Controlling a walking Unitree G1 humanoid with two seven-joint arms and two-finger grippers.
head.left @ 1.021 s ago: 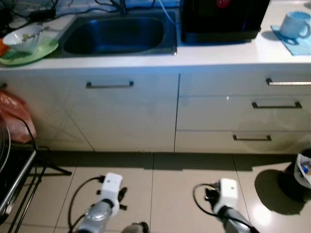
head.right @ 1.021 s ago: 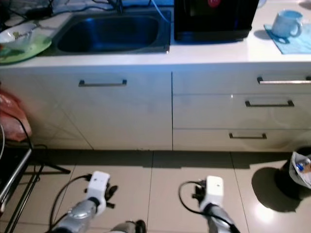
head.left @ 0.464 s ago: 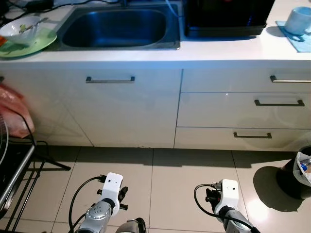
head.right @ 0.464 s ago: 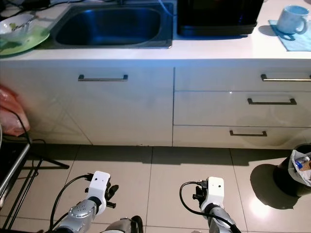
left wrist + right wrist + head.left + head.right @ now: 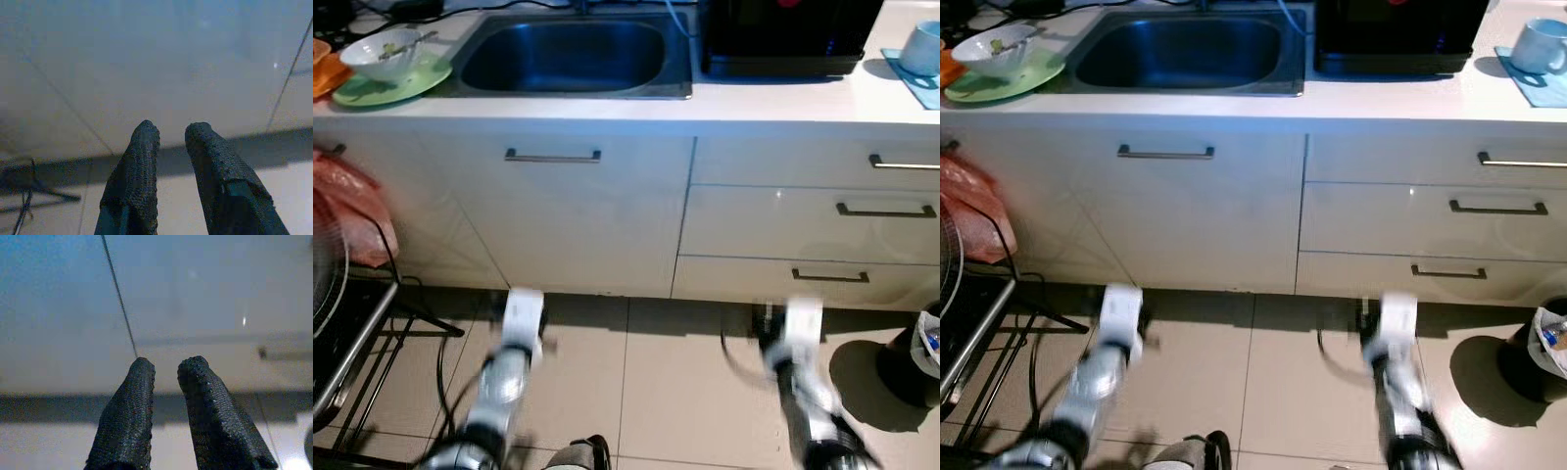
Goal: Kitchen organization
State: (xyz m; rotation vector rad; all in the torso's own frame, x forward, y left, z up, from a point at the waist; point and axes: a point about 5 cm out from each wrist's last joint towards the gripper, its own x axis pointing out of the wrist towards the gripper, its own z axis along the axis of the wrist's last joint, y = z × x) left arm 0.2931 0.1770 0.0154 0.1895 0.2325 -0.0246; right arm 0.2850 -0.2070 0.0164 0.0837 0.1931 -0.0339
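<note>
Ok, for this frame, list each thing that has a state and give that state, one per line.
cabinet door: shut
three drawers: all shut
sink: no dishes visible inside
bowl: upright on the green plate, utensil resting in it
mug: upright on a blue cloth
left gripper: fingers slightly apart, holding nothing
right gripper: fingers slightly apart, holding nothing

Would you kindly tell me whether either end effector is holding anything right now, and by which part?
Nothing is held: the left end effector and right end effector both have bare fingers slightly apart, aimed at the cabinet fronts.
</note>
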